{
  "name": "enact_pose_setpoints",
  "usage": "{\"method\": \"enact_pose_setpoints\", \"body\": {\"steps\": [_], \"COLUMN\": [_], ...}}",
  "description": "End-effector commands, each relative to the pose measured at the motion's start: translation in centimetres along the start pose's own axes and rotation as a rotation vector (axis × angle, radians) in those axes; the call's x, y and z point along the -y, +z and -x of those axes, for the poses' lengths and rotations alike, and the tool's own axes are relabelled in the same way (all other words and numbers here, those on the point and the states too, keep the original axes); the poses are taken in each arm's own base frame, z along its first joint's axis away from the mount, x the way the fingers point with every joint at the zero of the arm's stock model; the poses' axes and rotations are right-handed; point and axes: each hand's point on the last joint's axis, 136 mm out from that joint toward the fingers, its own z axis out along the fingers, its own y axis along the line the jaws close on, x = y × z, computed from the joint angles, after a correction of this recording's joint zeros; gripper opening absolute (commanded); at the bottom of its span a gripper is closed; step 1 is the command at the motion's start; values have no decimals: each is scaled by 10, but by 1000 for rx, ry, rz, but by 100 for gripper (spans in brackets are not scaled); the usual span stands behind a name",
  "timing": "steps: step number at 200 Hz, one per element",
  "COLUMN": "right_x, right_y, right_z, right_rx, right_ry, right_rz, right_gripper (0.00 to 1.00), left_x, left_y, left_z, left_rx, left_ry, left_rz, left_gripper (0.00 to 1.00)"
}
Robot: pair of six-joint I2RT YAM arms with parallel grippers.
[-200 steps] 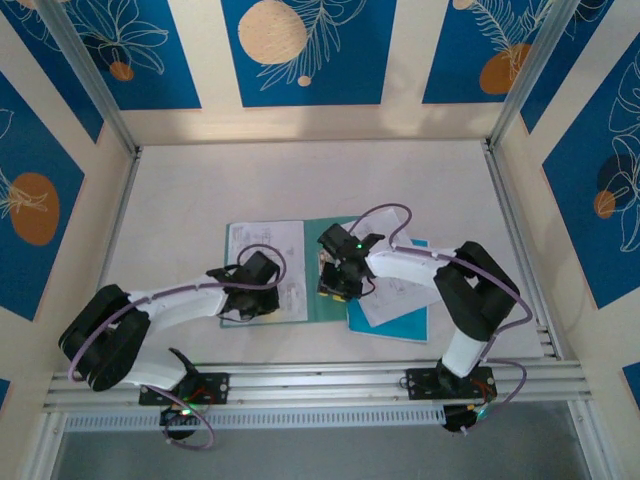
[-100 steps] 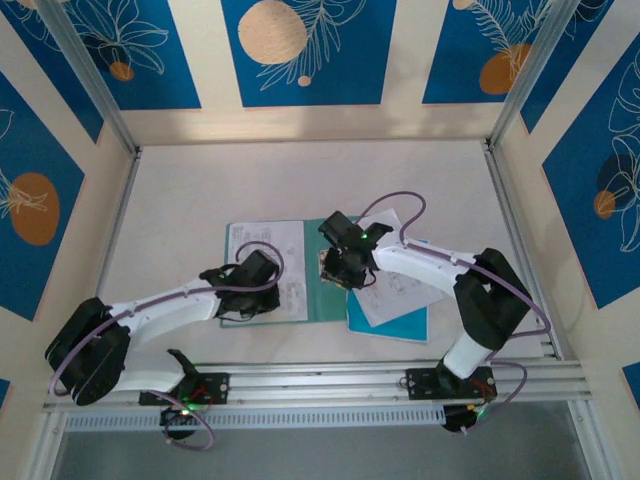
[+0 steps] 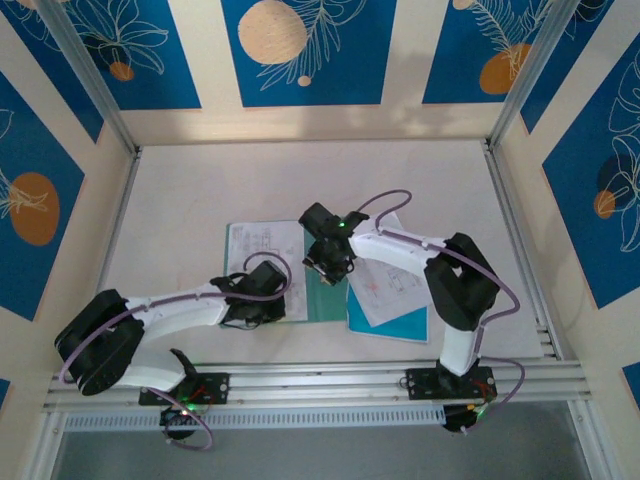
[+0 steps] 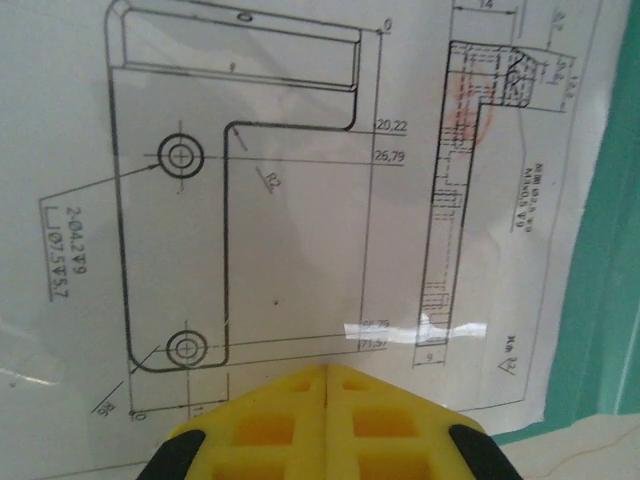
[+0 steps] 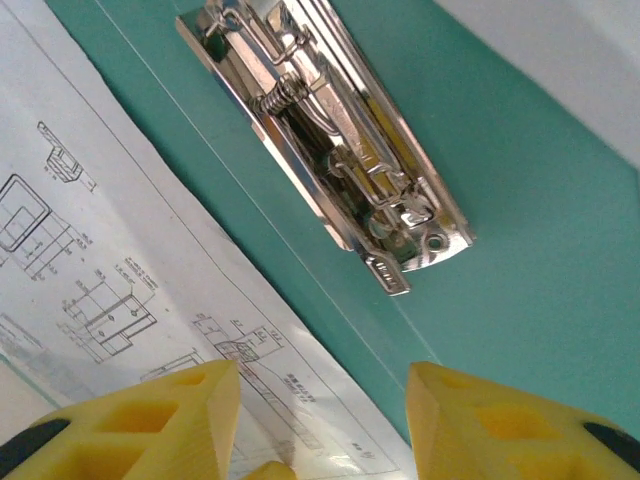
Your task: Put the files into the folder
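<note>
Top external view: the folder (image 3: 326,302) lies open on the tabletop (image 3: 200,190), its spine running from 12 to 6 o'clock. One sheet of the files (image 3: 260,250) lies square on the leaf at 9 o'clock. A second sheet (image 3: 392,288) lies skewed on a separate blue folder at 3 o'clock, its far corner overhanging the folder's edge toward 1 o'clock.

Left wrist view: the left gripper (image 4: 326,405) has its jaws pressed together and holds nothing. Its tips are at the 9 o'clock sheet; contact cannot be confirmed.

Right wrist view: the right gripper (image 5: 320,410) is spread and empty, poised over the spine, with the metal clip (image 5: 330,160) at its 12 o'clock.

Assessment: partly done. Only the square sheet rests on the open folder, and both look loose, neither under the clip. The skewed sheet needs squaring and securing, and the folder needs closing.
</note>
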Motion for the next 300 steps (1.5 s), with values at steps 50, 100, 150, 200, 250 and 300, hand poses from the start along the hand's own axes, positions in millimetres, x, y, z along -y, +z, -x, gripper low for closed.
{"method": "enact_pose_setpoints", "body": {"steps": [50,100,150,200,250,300], "right_x": [1,-1,-3,-1,7,19], "right_y": [16,24,33,37,44,48], "right_z": [2,2,2,6,8,10], "right_rx": [58,80,95,116,120,127], "right_ry": [113,129,125,115,111,106], "right_rz": [-105,-143,-170,-199,-238,-288], "right_gripper": [52,54,54,54,54,55], "left_x": [-12,-13,-14,-14,-16,-21], "left_y": [3,2,1,1,0,-2], "left_z": [-9,-8,-8,-8,-9,-9], "left_rx": [-5,-2,1,0,1,5], "left_ry": [-7,-7,-8,-7,-7,-17], "left_rz": [26,30,32,37,44,64], "left_gripper": [0,0,0,0,0,0]}}
